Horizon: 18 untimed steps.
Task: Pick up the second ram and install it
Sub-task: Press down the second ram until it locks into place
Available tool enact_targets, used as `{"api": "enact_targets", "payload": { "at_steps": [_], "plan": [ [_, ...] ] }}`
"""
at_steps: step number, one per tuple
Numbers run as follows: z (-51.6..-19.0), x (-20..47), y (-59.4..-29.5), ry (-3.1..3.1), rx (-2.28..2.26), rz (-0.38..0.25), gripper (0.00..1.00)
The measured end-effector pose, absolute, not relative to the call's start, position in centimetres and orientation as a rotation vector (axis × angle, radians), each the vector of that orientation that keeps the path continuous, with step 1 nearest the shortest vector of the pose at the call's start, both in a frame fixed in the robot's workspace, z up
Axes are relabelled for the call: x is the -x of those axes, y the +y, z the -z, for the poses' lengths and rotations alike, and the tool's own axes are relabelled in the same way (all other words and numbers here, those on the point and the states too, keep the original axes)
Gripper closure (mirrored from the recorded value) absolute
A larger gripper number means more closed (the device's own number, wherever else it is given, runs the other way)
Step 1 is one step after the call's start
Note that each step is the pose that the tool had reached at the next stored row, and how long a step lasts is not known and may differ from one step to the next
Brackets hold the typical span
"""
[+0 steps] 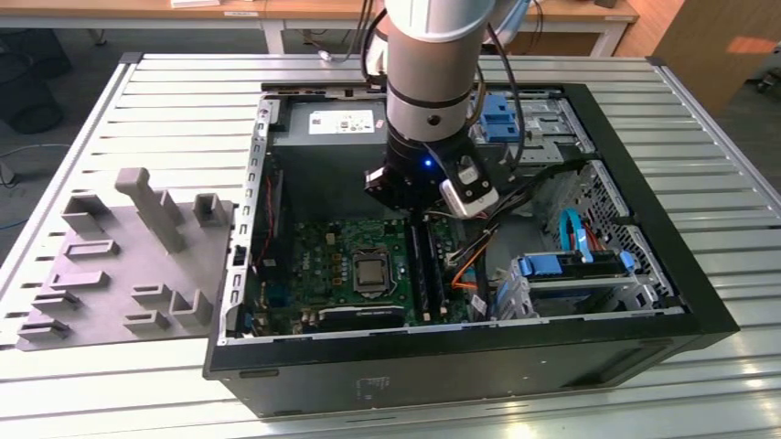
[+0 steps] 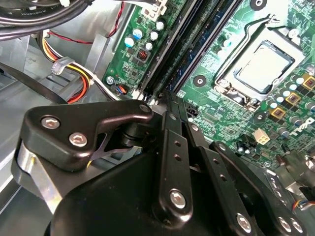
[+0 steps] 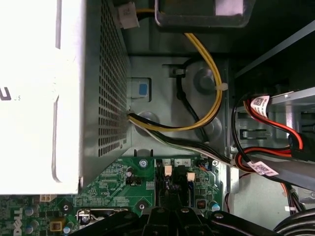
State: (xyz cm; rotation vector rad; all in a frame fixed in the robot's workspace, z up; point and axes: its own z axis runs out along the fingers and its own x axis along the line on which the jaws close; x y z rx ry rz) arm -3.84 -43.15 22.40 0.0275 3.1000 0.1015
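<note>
Two long memory slots (image 2: 197, 54) run away from the gripper (image 2: 170, 105) in the second wrist view, its fingers drawn together over their near end; whether they pinch the second ram (image 1: 423, 270), which appears already upright in its slot beside the processor socket (image 1: 369, 272), cannot be told. Judging by this, seating is in hand, calling for an even downward press. Farther off, the arm (image 1: 427, 82) stands near-vertical inside the open computer case (image 1: 659, 274), the grey tray (image 1: 123, 265) beside it.
</note>
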Motion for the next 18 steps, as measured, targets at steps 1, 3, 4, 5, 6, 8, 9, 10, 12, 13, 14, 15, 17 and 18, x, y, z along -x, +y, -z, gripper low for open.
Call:
{"api": "enact_targets", "payload": {
  "at_steps": [1,3,4,5,6,8,9,10,12,13,14,15,17,18],
  "plan": [
    [-22.32,3.85,-43.15,3.1,-0.027,-0.102,0.89],
    [-22.2,3.86,-43.14,3.1,-0.028,-0.101,0.89],
    [-22.19,3.86,-43.14,3.1,-0.027,-0.101,0.89],
    [-22.17,3.86,-43.13,3.1,-0.027,-0.101,0.89],
    [-22.11,3.86,-43.13,3.1,-0.028,-0.101,0.89],
    [-21.98,3.87,-43.13,3.1,-0.027,-0.1,0.89],
    [-21.96,3.87,-43.12,3.1,-0.028,-0.1,0.89],
    [-21.95,3.87,-43.12,3.1,-0.027,-0.1,0.89],
    [-21.91,3.87,-43.11,3.1,-0.028,-0.101,0.89],
    [-21.85,3.87,-43.11,3.1,-0.028,-0.102,0.89],
    [-21.79,3.87,-43.11,3.1,-0.028,-0.102,0.89],
    [-21.78,3.87,-43.11,3.1,-0.028,-0.101,0.89],
    [-21.77,3.87,-43.12,3.1,-0.028,-0.101,0.89],
    [-21.77,3.87,-43.11,3.1,-0.028,-0.101,0.89]
  ]
}}
